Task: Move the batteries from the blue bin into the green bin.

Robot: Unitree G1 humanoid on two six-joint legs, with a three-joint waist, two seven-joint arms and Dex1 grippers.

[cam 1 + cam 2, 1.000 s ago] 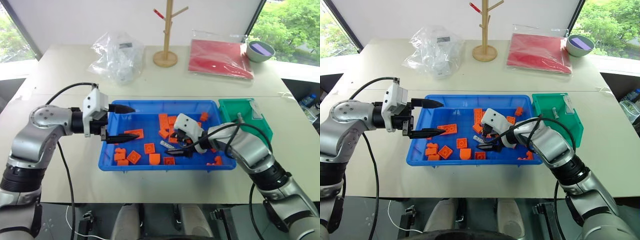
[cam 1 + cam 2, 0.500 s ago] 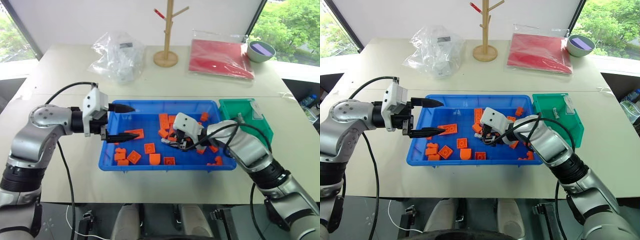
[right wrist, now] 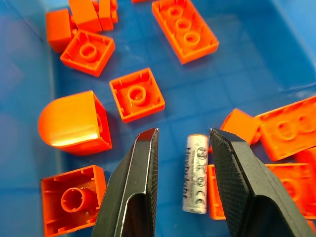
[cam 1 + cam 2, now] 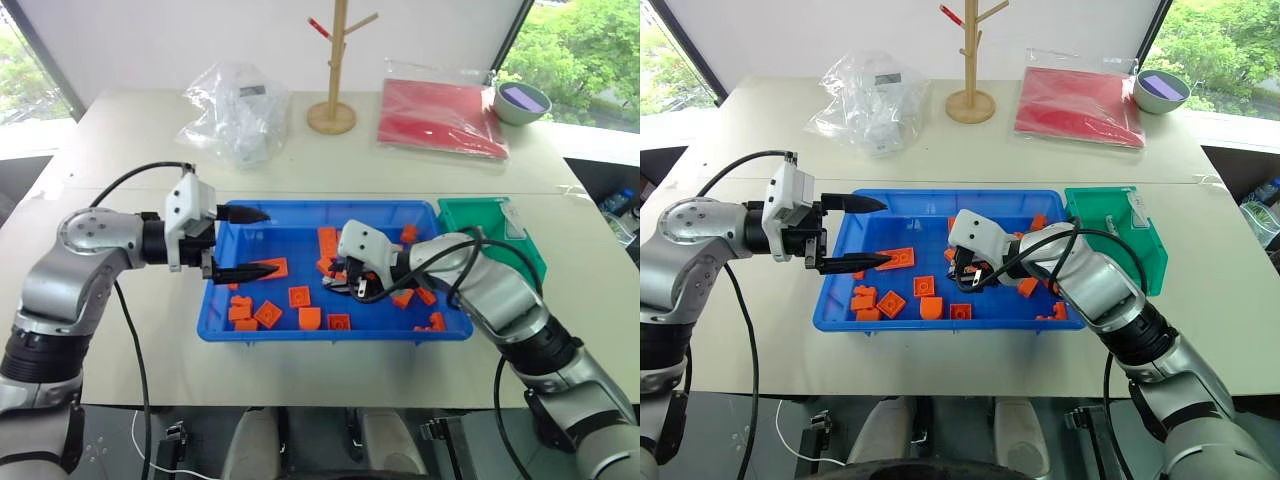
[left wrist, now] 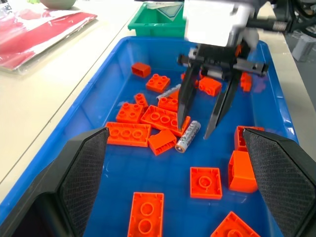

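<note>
Left tool (image 4: 243, 243) held level with fingers spread wide, right tool (image 5: 203, 124) angled down, fingers parted

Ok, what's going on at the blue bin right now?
The right gripper is down in the blue bin among orange bricks, its fingers open on either side of a battery that lies on the bin floor, not yet gripped. The left gripper hovers open over the bin's left end, holding nothing. The green bin stands at the blue bin's right end.
</note>
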